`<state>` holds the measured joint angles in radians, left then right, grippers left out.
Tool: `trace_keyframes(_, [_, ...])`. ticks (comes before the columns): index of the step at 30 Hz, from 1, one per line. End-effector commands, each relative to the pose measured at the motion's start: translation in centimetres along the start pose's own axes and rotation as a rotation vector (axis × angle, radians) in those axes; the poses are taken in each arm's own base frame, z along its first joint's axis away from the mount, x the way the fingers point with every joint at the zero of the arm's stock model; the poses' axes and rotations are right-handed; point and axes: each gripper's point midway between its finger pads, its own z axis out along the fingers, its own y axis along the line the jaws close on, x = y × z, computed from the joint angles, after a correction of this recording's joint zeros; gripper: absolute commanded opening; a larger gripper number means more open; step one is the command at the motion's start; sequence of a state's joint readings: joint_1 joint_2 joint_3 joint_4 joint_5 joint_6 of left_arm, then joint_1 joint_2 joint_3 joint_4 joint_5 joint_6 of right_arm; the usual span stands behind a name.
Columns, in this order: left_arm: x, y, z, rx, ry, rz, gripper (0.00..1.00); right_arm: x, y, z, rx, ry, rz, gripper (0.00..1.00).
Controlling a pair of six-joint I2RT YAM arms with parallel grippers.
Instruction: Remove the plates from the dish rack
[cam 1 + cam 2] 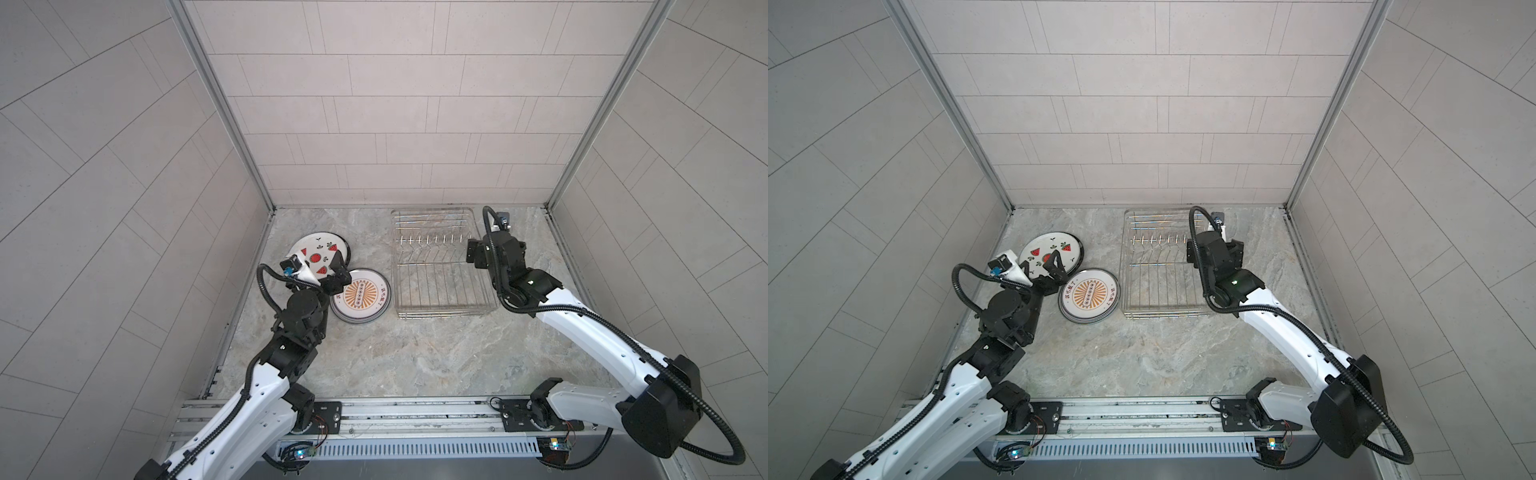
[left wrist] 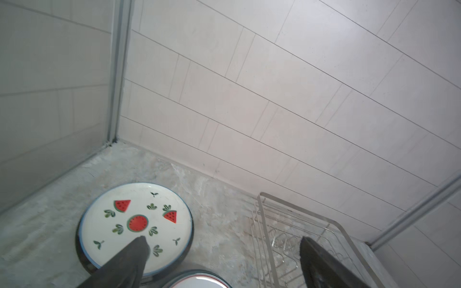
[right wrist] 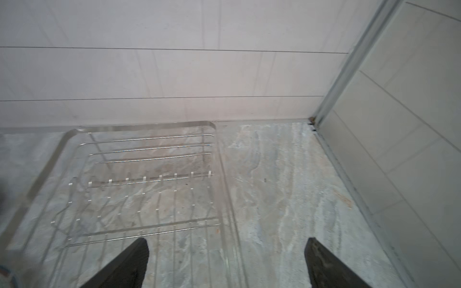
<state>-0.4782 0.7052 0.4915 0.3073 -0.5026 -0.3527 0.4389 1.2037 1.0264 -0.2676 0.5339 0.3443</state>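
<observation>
The shiny silver wire dish rack (image 1: 440, 264) stands empty at the far edge of the grey marbled desk (image 1: 415, 357). The round watermelon-print plate (image 1: 314, 252) and round orange-sunburst plate (image 1: 360, 295) top two stacks near the left edge. The left pincer (image 1: 340, 271), released, hangs above them; the right pincer (image 3: 226, 240), released, over the rack. Unloading appears complete; next, lift both arms clear.

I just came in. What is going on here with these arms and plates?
Two robot arms are emptying a wire dish rack, which stands empty. On the marble table to its left lie a watermelon plate and an orange sunburst plate, each seemingly topping a stack. The left gripper hangs open above them, holding nothing. The right gripper, also open and empty, is over the rack's right edge.
</observation>
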Motion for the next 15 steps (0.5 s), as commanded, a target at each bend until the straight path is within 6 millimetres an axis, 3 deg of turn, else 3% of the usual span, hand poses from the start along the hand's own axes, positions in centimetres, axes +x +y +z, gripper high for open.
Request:
trace_keyframes(1, [-0.4, 2.7, 0.4, -0.177, -0.013, 0.220, 1.00, 0.8, -5.5, 0.4, 0.167, 0.055, -0.041, 1.00])
trace_keyframes(4, [-0.6, 4.5, 0.5, -0.276, -0.047, 0.294, 1.00, 2.5, -8.2, 1.9, 0.221, 0.042, -0.053, 0.97])
trace_keyframes(8, [2.1, 7.1, 1.2, -0.342, -0.040, 0.379, 0.98, 5.9, -6.9, 2.3, 0.084, -0.148, -0.094, 0.99])
trace_keyframes(10, [3.2, 8.9, 1.5, -0.379, -0.035, 0.383, 0.98, 6.8, -6.9, 2.4, 0.058, -0.136, -0.106, 0.99])
trace_keyframes(12, [4.9, 11.6, 2.0, -0.434, -0.002, 0.385, 0.97, 7.1, -8.5, 2.8, 0.152, -0.114, -0.134, 1.00])
trace_keyframes(15, [7.2, 13.0, 3.3, -0.403, 0.045, 0.351, 0.94, 9.0, -10.7, 3.9, 0.247, -0.089, -0.111, 1.00])
